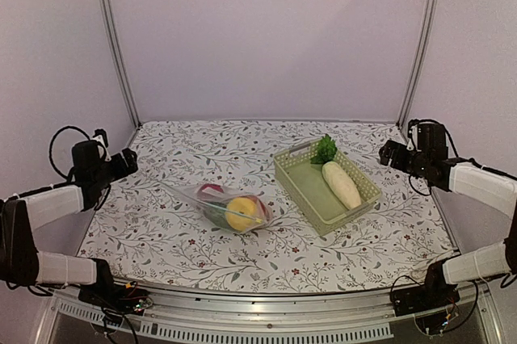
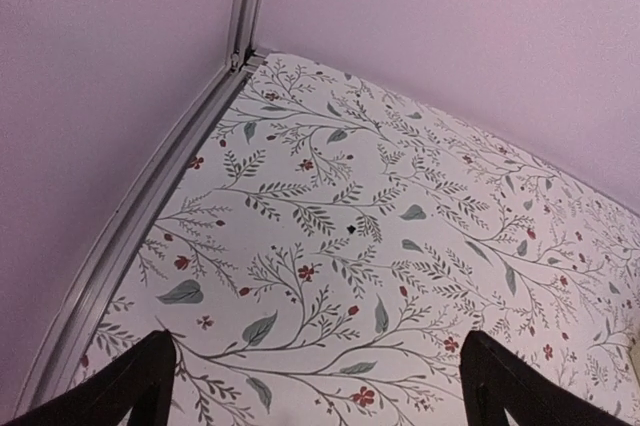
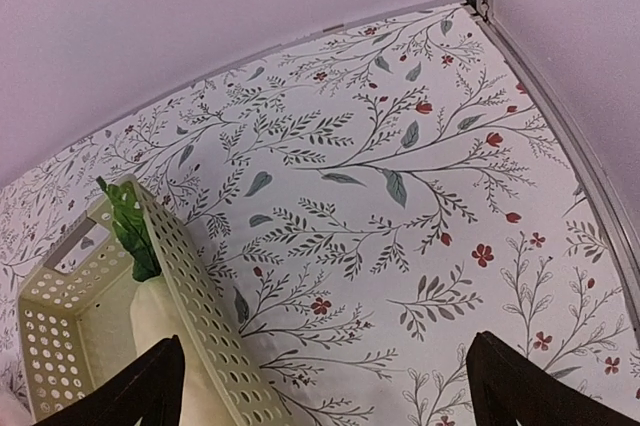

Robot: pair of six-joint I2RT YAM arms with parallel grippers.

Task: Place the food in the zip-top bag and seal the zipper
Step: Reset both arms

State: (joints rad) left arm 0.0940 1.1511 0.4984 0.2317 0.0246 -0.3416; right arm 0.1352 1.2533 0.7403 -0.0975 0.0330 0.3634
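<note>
The left tool [image 1: 128, 163] stands open: its wrist view shows its 2 dark fingers [image 2: 130, 386] spread wide with only the patterned counter [image 2: 330, 246] between them, and nothing is gripped. It hangs over the left edge of the counter, well apart from the task items. The right tool [image 1: 391, 154] is likewise open, its fingers [image 3: 150, 386] spread wide and holding nothing, and it hangs over the right edge, near the far right corner of the pale green basket [image 1: 367, 190]. The zip-top bag [image 1: 190, 193] lies flat on the counter near the middle, left of the basket and just beside it, clear of both tools. Inside it sit a yellow apple [image 1: 241, 213], a red round piece [image 1: 212, 191] at its far side, and some green beneath the apple. A thin light strip crosses the bag over the apple; whether the zipper is sealed cannot be told. The long white radish [image 1: 342, 184] lies in the basket, outside the bag, with a green leafy piece [image 1: 325, 150] at its far end. The right wrist view confirms the radish [image 3: 150, 316] and leafy piece [image 3: 130, 231] inside the basket wall [image 3: 195, 296].
</note>
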